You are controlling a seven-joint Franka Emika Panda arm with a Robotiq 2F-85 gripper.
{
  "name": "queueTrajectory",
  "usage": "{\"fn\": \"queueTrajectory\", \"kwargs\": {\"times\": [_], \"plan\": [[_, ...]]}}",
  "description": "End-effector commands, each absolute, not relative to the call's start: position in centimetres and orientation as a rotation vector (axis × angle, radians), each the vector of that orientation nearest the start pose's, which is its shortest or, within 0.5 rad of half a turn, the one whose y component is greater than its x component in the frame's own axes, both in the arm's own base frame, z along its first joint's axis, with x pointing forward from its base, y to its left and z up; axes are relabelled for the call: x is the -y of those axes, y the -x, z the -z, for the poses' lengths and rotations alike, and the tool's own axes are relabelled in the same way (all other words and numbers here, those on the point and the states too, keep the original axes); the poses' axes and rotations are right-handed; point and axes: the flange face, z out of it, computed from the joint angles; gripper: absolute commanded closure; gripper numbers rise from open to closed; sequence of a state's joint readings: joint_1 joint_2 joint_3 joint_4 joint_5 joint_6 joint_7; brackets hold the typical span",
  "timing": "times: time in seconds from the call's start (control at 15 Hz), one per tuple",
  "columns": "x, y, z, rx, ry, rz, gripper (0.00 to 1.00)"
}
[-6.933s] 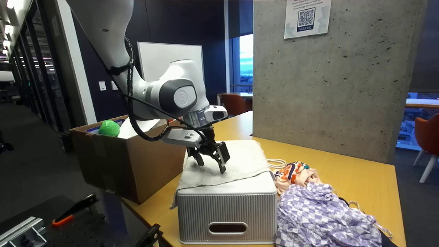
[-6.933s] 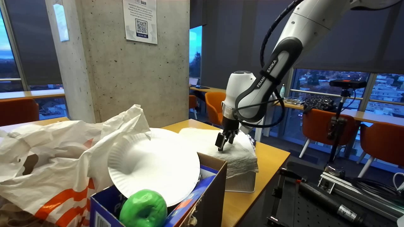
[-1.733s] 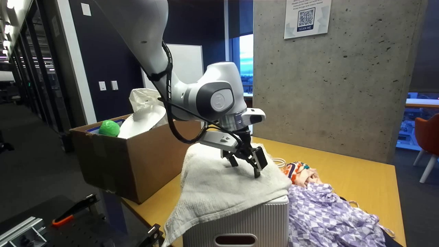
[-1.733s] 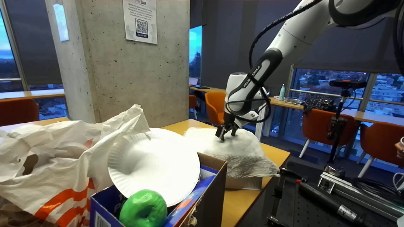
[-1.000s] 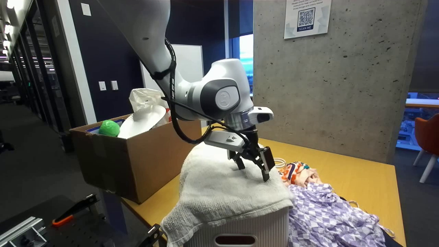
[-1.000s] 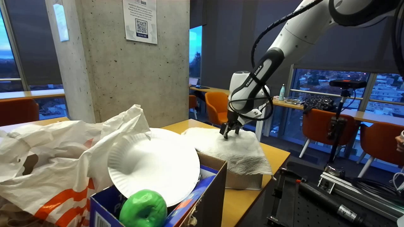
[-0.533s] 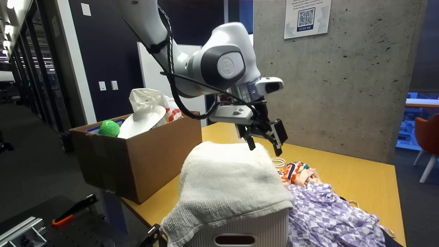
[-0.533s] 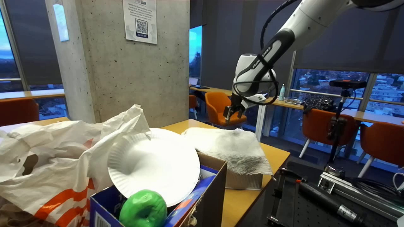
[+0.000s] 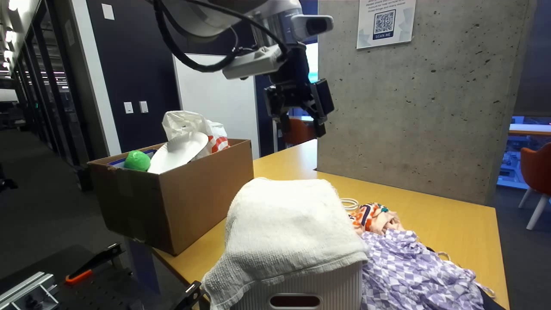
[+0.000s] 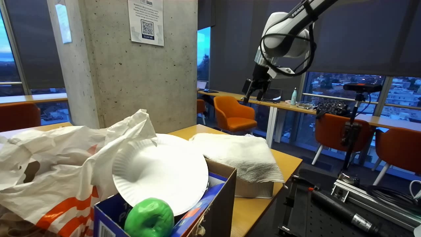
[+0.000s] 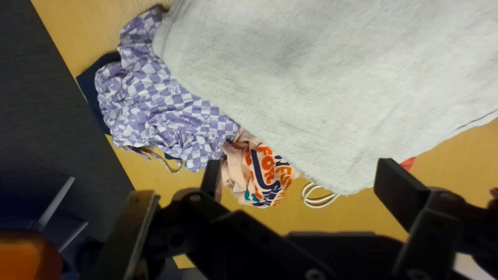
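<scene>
A whitish towel (image 9: 292, 224) lies draped over a grey ribbed box (image 9: 320, 286), one corner hanging past the front left. In both exterior views my gripper (image 9: 302, 127) (image 10: 253, 98) hangs well above this towel (image 10: 240, 151), touching nothing. Its jaws stand wide apart with nothing between them. From the wrist view, the towel (image 11: 330, 85) fills the upper right, beyond the gripper (image 11: 297, 169). A purple checkered cloth (image 11: 159, 101) and a peach printed cloth (image 11: 251, 171) lie beside the box on the table. The towel hides the box's top.
A cardboard box (image 9: 206, 198) beside the towel holds a green round object (image 10: 149, 217), a white paper plate (image 10: 161, 174) and a white bag (image 9: 189, 122). A looped white cord (image 11: 317, 199) lies near the peach cloth. Behind the table rises a concrete column (image 9: 413, 112).
Within the last second my gripper rose from the towel, which stayed put. Compared with the oldest frames, the towel covers more of the box's front, and the box sits slightly shifted.
</scene>
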State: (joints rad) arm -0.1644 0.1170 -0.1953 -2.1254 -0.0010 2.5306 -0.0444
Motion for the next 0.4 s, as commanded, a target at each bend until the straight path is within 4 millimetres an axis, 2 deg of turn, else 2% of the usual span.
{"fn": "queueTrajectory", "kwargs": {"times": [0.0,0.33], "plan": [[18.7,-51.7,-39.5,-0.466,3.097,0.334,0.00],[17.6,-49.8,-37.4,-0.479,3.093,0.243,0.00]]}}
